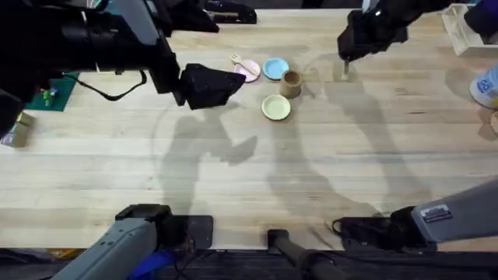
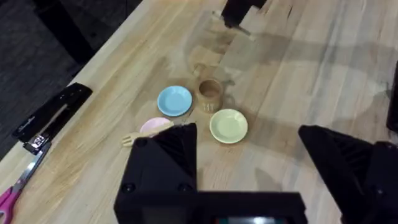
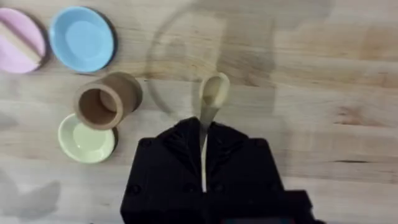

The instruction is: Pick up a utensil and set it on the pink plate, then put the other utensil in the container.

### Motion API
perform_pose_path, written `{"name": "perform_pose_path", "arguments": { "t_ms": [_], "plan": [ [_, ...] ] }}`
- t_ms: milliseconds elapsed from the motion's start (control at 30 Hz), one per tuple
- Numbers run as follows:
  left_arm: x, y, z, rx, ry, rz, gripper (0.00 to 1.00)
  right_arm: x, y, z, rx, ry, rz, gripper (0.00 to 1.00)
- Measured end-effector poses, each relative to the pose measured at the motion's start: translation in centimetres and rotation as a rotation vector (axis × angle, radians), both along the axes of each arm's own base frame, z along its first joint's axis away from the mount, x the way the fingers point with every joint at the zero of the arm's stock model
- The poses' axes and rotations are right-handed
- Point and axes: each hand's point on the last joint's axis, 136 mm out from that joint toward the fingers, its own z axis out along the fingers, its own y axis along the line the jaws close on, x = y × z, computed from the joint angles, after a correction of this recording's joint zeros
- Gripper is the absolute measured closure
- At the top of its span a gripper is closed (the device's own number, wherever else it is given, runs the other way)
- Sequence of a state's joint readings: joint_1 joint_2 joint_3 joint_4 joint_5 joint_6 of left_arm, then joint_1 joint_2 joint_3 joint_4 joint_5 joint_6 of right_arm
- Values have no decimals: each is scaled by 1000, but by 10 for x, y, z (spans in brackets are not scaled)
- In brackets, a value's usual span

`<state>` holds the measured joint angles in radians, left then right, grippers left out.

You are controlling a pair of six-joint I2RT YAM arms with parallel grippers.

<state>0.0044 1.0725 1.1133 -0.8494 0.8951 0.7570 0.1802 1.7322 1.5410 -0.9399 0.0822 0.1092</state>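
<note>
Clamping the small pale wooden spoon (image 3: 210, 102) by its handle, the right pincer (image 3: 203, 155) holds something light, stiff, slim; bowl protrudes ahead.

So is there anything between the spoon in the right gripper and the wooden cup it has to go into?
Nothing visible. The right gripper is shut on the spoon, and only bare table lies between it and the open, upright cup. The yellow plate and blue plate sit beside the cup, off that line.
</note>
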Motion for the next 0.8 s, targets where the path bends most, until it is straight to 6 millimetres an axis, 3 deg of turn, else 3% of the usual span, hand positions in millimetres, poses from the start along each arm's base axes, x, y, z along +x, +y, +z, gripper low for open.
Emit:
{"name": "perform_pose_path", "arguments": {
  "t_ms": [367, 800],
  "plan": [
    [0, 0, 0, 0, 0, 0, 8, 2, 2, 47, -18, -153, 127, 968],
    [0, 0, 0, 0, 0, 0, 8, -8, 54, 90, 119, -318, 555, 968]
  ]
}}
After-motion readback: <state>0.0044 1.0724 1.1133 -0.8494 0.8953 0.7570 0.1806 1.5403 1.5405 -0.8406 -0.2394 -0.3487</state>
